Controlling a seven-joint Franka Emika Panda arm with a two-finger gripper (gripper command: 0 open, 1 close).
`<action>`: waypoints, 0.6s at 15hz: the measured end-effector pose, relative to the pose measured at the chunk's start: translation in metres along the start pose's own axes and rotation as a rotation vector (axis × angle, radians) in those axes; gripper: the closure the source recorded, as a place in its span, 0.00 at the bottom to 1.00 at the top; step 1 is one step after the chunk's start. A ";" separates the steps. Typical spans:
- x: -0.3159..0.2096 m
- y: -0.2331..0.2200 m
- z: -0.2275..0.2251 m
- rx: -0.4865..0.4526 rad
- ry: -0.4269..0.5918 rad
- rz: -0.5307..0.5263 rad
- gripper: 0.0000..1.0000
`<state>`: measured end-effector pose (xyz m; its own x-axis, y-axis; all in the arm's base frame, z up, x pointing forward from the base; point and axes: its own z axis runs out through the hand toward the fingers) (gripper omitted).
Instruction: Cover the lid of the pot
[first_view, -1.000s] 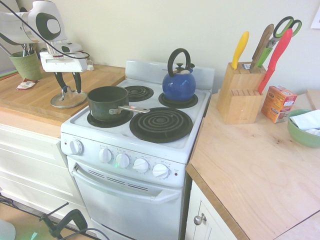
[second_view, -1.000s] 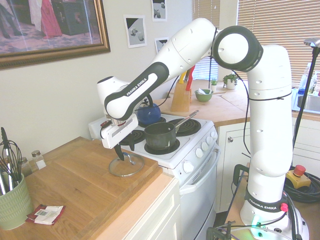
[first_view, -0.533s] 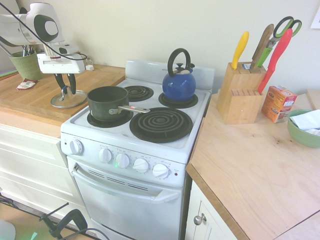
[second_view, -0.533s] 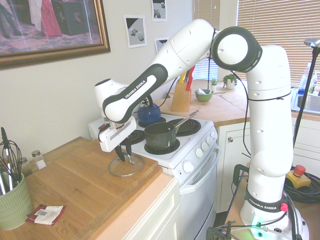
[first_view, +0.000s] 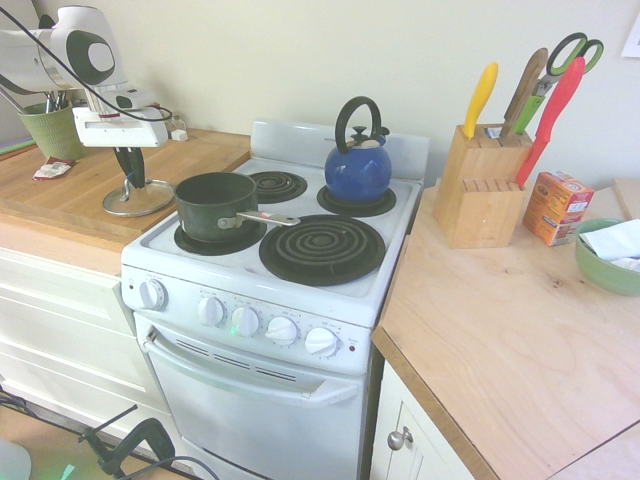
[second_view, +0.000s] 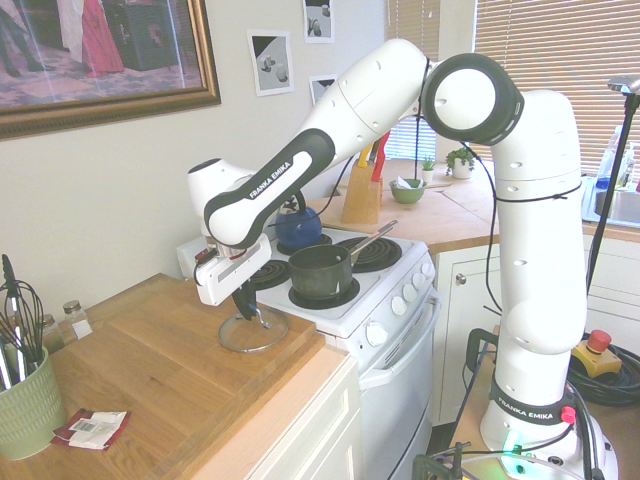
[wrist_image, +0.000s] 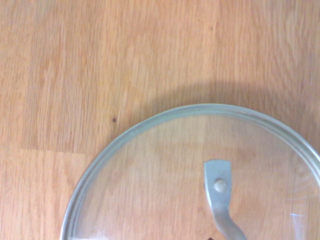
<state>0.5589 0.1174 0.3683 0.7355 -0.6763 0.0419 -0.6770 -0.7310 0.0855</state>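
The glass lid with its metal rim lies flat on the wooden counter, left of the stove. My gripper stands straight over it, fingers shut on the small metal loop knob at its middle. The second exterior view shows the same grip, with the gripper above the lid. Close by the lid's right side, the dark pot stands uncovered on the front left burner, its long silvery handle pointing right. In the wrist view the lid fills the lower part over wood grain.
A blue kettle sits on the back right burner. A green cup of utensils stands at the counter's far end, with a small packet near it. On the right counter are a knife block, an orange box and a green bowl.
The fingers have gone from wide apart either side of the knob to shut on it. The wrist has shifted slightly. The lid has stayed in place.
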 end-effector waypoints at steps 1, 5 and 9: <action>0.001 0.000 -0.001 0.004 -0.003 0.008 1.00; 0.008 0.006 -0.029 0.052 0.007 0.062 1.00; 0.016 0.027 -0.083 0.095 0.038 0.133 1.00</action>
<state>0.5541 0.0944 0.4543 0.6381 -0.7652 0.0848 -0.7669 -0.6415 -0.0175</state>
